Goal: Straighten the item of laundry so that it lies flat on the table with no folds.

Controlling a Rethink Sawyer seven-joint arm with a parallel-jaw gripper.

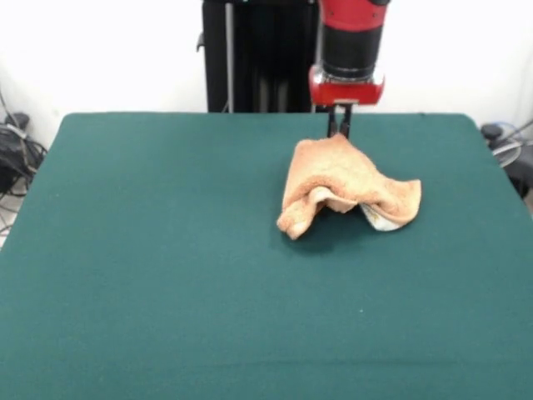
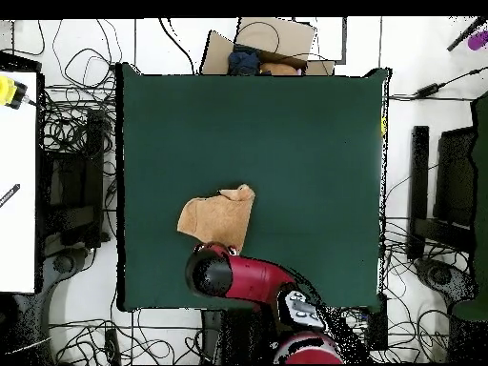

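The orange-tan towel (image 1: 341, 183) lies crumpled on the dark green table (image 1: 166, 250), right of centre toward the far side. It is bunched into a hump, with one corner curled under at the front left and a pale underside showing at the front right. My gripper (image 1: 339, 127) comes straight down onto the towel's far top edge, with its fingers together pinching the cloth there. In the overhead view the towel (image 2: 217, 219) sits near the table's (image 2: 286, 143) bottom left, and the red arm (image 2: 238, 276) covers the gripper.
The black pedestal (image 1: 258, 50) stands behind the table's far edge. Cables lie on the floor on all sides (image 2: 76, 124). A cardboard box (image 2: 272, 43) sits beyond the top edge in the overhead view. A white bench (image 2: 17, 172) stands at the left.
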